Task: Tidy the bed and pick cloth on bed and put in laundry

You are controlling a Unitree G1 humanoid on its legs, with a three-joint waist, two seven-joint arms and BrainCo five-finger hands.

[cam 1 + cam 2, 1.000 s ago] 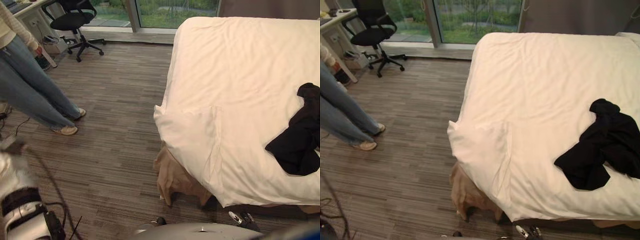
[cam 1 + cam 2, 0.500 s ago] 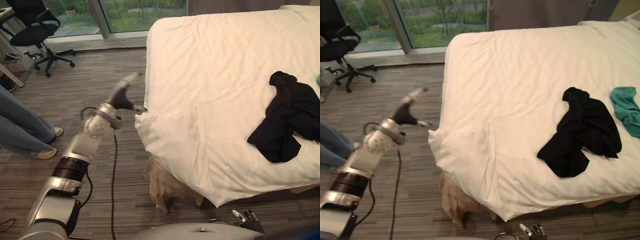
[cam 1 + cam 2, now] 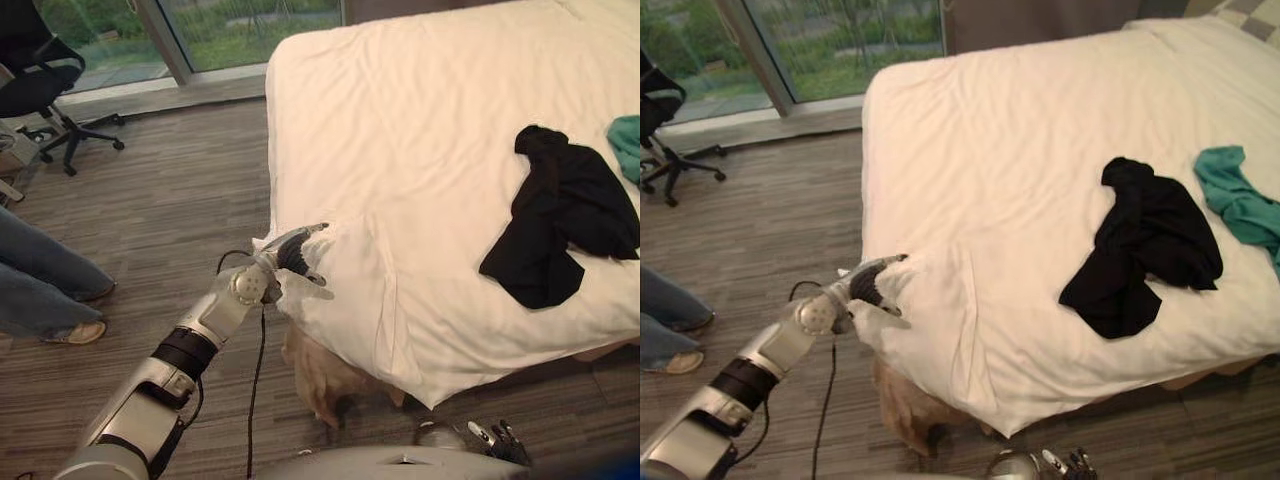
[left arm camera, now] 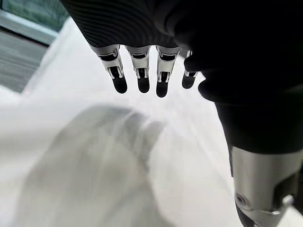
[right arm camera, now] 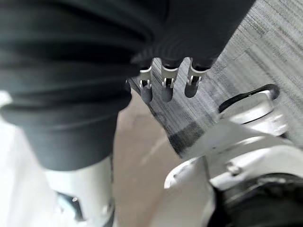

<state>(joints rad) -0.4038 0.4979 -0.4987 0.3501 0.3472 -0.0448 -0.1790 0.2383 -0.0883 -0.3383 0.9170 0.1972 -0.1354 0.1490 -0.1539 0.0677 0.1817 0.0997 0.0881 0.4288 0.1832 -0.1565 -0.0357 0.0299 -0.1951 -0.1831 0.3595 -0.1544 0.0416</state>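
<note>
1. Left eye view: bed (image 3: 330,60) under a white duvet. L hand (image 3: 295,262) sits at the duvet's folded near corner (image 3: 350,295), fingers straight above the fold and thumb below, so spread, not clamped. 1 black garment (image 3: 565,205) lies on the bed's near right part. Its long axis runs from the far end toward the near edge, with the near end leaning to the robot's left. Tan bed skirt (image 3: 325,375) hangs under the corner. 1 office chair (image 3: 40,85) stands far left, and 1 person's legs (image 3: 40,285) are at the left edge. R hand (image 3: 495,440) is low, below the bed's near edge.
2. Right eye view: 1 teal garment (image 3: 1237,195) lies right of the black one, apart from it. Its long axis runs far-left to near-right. That makes 2 cloths on the bed, neither held.
3. Left wrist view: fingers (image 4: 140,78) are straight in a row over rumpled white duvet, nothing gripped.
4. Right wrist view: R hand's fingers (image 5: 165,87) are straight, holding nothing, and point at the grey floor (image 5: 265,42).
</note>
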